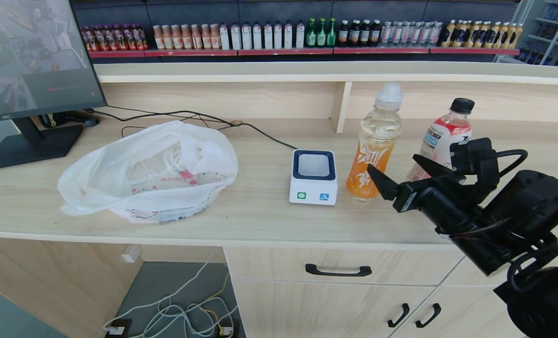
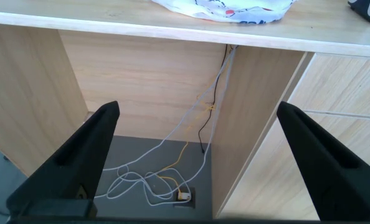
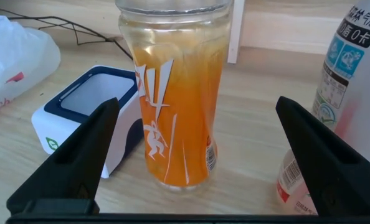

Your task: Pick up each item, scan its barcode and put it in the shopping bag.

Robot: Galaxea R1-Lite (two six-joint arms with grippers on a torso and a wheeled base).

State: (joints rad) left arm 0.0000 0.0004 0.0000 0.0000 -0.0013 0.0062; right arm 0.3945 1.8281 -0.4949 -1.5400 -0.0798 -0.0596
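Note:
An orange drink bottle (image 1: 375, 145) (image 3: 175, 93) with a white cap stands on the wooden counter, just right of the white barcode scanner (image 1: 313, 177) (image 3: 88, 118). A second bottle (image 1: 442, 136) (image 3: 350, 106) with a black cap and a white, red and blue label stands to its right. A white plastic shopping bag (image 1: 152, 171) (image 2: 228, 9) lies open at the counter's left. My right gripper (image 1: 406, 176) (image 3: 194, 171) is open, level with the orange bottle and just short of it. My left gripper (image 2: 197, 165) is open in front of the counter edge, facing the knee space.
A monitor (image 1: 30, 56) on a stand occupies the counter's far left, with cables (image 1: 189, 117) trailing behind the bag. A raised shelf with a divider (image 1: 342, 105) backs the counter. Drawers with black handles (image 1: 337, 271) sit below. Loose cables (image 2: 160, 180) lie on the floor.

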